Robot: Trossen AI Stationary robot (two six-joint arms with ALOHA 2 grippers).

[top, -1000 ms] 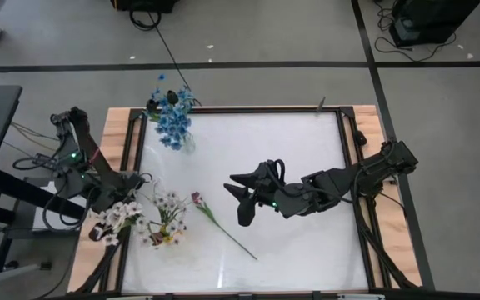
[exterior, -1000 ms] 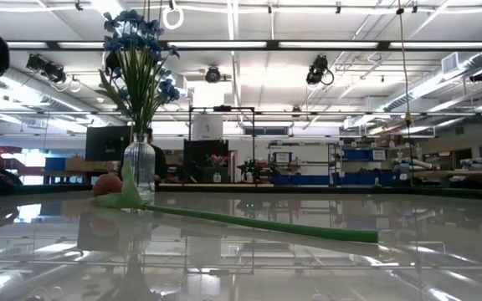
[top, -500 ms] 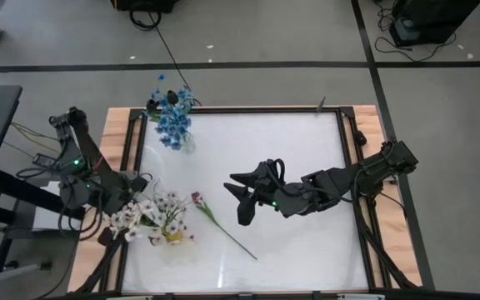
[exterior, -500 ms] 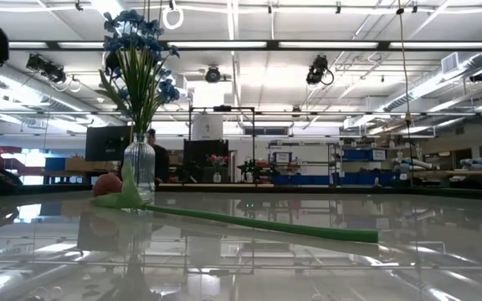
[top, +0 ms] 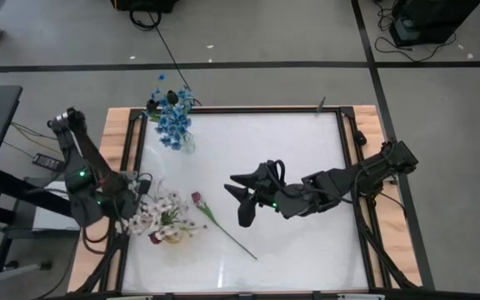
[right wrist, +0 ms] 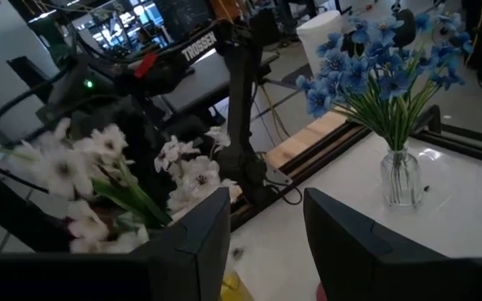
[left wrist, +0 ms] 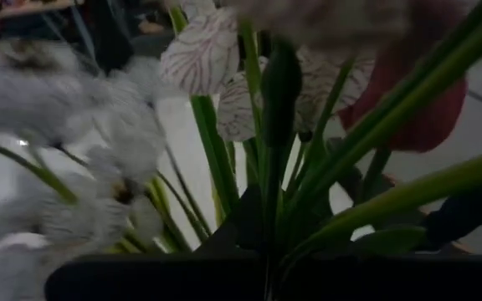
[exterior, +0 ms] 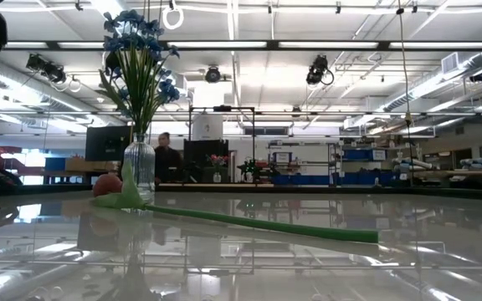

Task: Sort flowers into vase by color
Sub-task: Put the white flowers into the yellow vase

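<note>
White wispy flowers (top: 147, 212) are in my left gripper (top: 130, 206), which is shut on them at the table's left edge. They are close against a second white bunch (top: 173, 218) standing in a yellowish holder (top: 172, 237). Blue flowers (top: 173, 123) stand in a glass vase (exterior: 140, 164) at the far left. A pink tulip (top: 197, 198) lies flat on the table, its stem (exterior: 266, 224) running toward the near side. My right gripper (top: 240, 198) is open mid-table, right of the tulip, touching nothing. My left gripper holds the white bunch by its green stems (left wrist: 266, 219), several together, below the blooms. The fingers come roughly level from the table's left. The blooms (right wrist: 99, 163) stick out past the fingers toward the table's right, lifted off the table.
The table's right half and near-right area show bare white surface (top: 307, 242). Black rails (top: 365, 167) frame the table. The blue vase stands near the far-left corner. A person (exterior: 166, 155) is in the room far behind the table.
My left gripper has carried the white flowers toward the table's right, from beyond the left rail up against the white bunch in the holder, its arm swinging in with it. My right gripper and the tulip have kept still.
</note>
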